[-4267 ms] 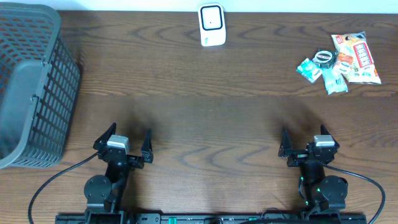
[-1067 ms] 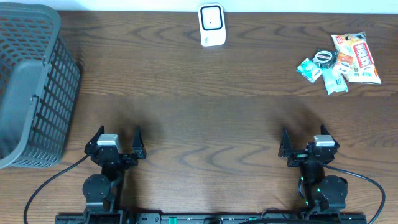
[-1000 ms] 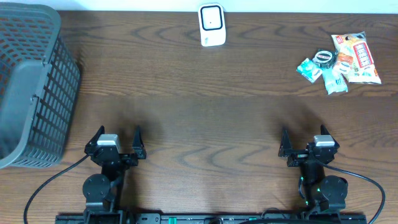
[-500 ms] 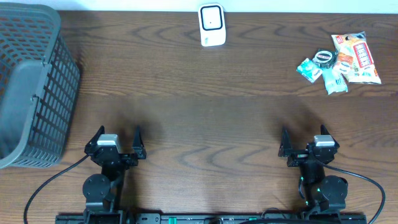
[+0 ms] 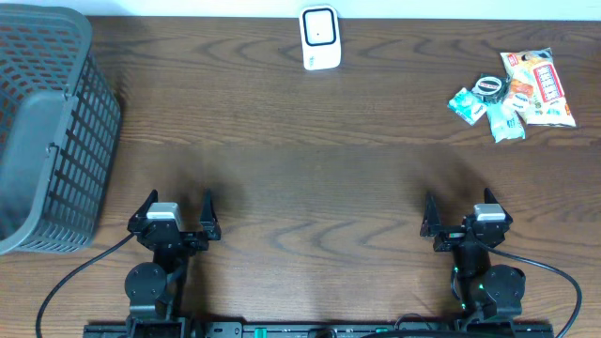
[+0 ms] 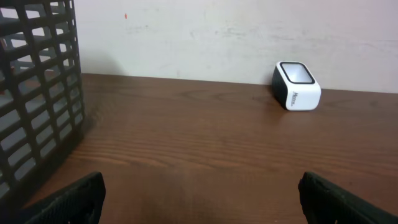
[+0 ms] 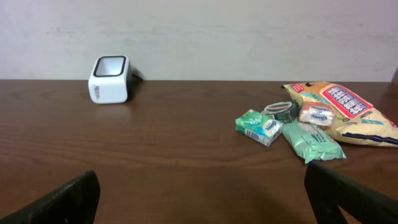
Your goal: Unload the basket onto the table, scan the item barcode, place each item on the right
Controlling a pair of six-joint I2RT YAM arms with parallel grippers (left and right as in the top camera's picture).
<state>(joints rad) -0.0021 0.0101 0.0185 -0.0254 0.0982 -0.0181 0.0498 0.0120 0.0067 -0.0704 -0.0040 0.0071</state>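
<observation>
The white barcode scanner stands at the back middle of the table, also visible in the left wrist view and the right wrist view. The items lie in a pile at the back right: a snack bag, a tape roll and green packets. In the right wrist view the green pouch lies nearest, beside a green box. My left gripper and right gripper stand open and empty near the front edge, far from the items.
A dark grey mesh basket fills the left side of the table, close to my left arm. A pale wall runs behind the table's far edge.
Since the earliest frame my left gripper has shifted slightly left and squared up. Nothing has moved over the last second.
</observation>
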